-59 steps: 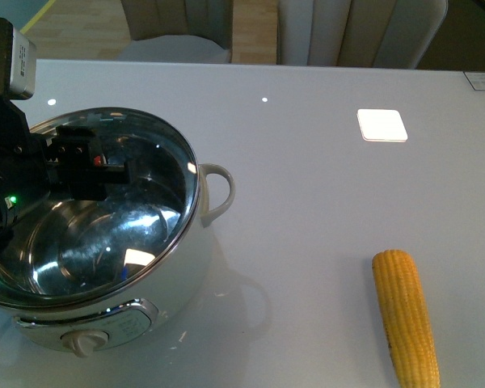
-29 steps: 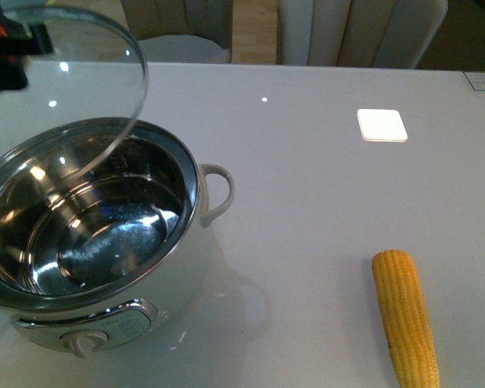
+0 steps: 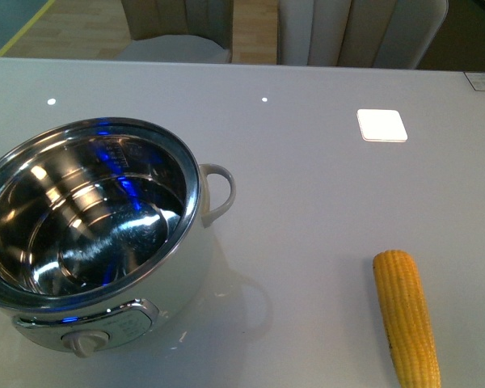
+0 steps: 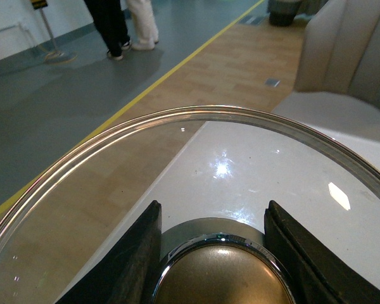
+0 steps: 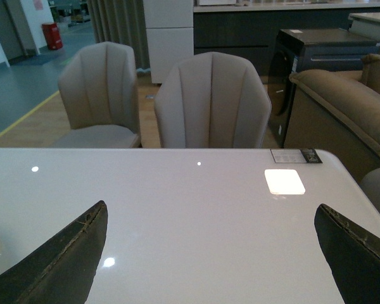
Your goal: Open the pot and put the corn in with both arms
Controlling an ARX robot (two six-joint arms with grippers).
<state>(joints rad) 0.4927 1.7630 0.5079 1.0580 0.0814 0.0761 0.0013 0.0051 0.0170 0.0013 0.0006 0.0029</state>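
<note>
The pot (image 3: 187,271) stands open at the near left of the white table, its steel inside bare, with a white loop handle (image 3: 219,191) and a front knob (image 3: 84,343). The yellow corn (image 3: 406,315) lies on the table at the near right, well apart from the pot. Neither arm shows in the front view. In the left wrist view my left gripper (image 4: 213,215) is shut on the bronze knob (image 4: 221,275) of the glass pot lid (image 4: 177,136), held up off the pot. My right gripper (image 5: 210,209) hangs open above bare table, nothing between its fingers.
Grey chairs (image 3: 347,32) stand along the table's far edge. A bright square patch (image 3: 381,125) lies at the back right, a small label (image 3: 483,81) at the far right corner. A brown sofa (image 5: 342,107) stands beyond the table's right side.
My left gripper has lifted the lid off the pot, up and to the left, out of the front view. The pot now stands open. The corn has not moved.
</note>
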